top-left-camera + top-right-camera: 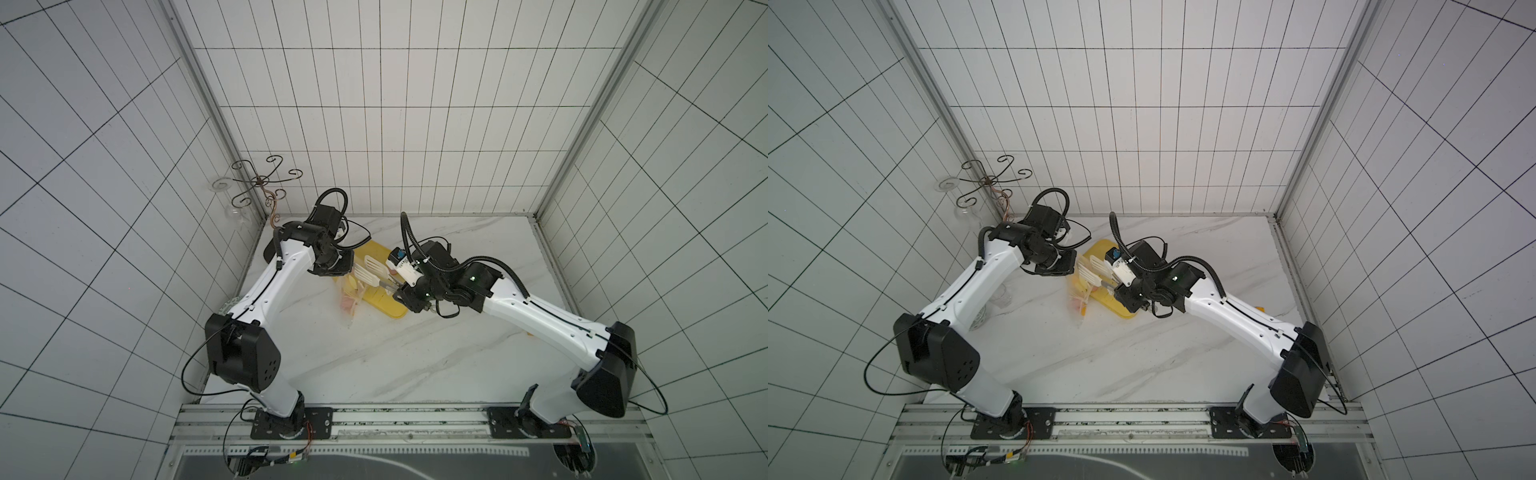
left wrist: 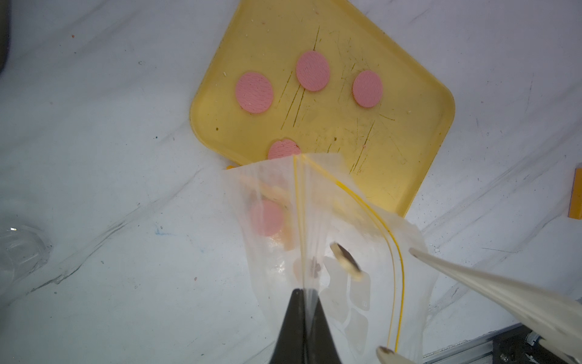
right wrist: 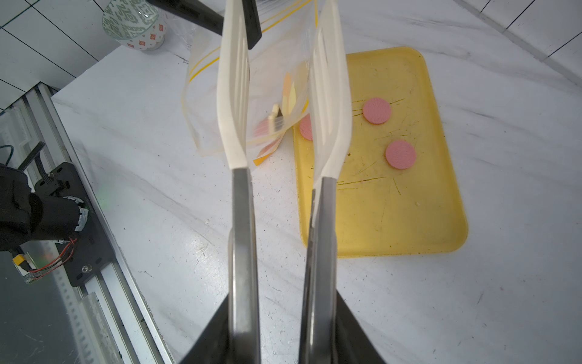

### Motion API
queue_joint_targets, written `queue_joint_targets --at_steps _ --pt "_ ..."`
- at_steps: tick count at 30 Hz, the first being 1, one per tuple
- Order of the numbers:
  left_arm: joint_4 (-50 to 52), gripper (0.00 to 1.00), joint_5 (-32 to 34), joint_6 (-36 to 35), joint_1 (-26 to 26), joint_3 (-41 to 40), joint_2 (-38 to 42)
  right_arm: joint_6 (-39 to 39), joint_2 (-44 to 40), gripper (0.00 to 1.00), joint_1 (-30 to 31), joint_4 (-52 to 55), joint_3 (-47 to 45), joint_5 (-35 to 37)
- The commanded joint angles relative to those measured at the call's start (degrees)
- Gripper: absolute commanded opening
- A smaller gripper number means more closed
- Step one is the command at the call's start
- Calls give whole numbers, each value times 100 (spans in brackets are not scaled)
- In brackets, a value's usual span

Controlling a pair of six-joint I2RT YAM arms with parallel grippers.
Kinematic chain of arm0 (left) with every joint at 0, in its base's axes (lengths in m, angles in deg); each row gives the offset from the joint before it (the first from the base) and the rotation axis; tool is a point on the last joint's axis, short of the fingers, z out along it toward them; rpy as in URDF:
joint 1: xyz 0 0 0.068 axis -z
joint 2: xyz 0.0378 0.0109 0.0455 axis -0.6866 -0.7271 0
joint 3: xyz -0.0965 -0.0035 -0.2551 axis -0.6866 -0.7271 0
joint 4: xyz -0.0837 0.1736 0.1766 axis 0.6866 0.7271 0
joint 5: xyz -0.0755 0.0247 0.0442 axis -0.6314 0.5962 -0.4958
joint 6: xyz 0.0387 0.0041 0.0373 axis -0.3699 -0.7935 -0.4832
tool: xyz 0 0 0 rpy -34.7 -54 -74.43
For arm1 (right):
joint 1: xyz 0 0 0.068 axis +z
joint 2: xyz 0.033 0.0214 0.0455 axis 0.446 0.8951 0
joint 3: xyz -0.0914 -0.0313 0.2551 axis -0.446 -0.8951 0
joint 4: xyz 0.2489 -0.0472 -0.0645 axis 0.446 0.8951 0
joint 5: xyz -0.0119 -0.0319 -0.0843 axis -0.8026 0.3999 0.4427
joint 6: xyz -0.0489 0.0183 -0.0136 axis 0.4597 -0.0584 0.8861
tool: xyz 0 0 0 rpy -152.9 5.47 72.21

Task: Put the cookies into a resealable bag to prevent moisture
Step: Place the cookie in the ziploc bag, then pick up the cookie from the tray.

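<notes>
Left wrist: left claw [image 2: 304,294] pinches resealable bag [image 2: 330,205] hanging mouth-up; right claw [image 3: 283,331] holds tongs [image 3: 241,220].

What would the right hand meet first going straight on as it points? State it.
Likely the resealable bag: the tongs in the right hand reach its mouth, held up by the left hand. Depth unclear.

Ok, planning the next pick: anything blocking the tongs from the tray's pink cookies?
Only the resealable bag, whose edge covers part of one pink cookie by the tray's rim in the left wrist view; the other three cookies lie uncovered.
</notes>
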Motion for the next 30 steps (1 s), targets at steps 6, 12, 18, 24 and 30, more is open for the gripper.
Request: queue_joint_targets --at_steps 6,12,18,24,30 --pt "26 0 291 -48 -104 133 -33 -50 -382 44 -391 -261 463 178" --pt "53 0 321 -94 -231 124 8 205 -424 44 -1172 -211 -64 342" --pt "44 0 267 -85 -231 133 45 588 354 47 -1244 -187 -204 853" --pt "36 0 207 -94 -235 46 73 637 1159 48 -1270 -315 66 947" --pt "28 0 200 -111 -233 1 99 719 1799 50 -1271 -271 357 1023"
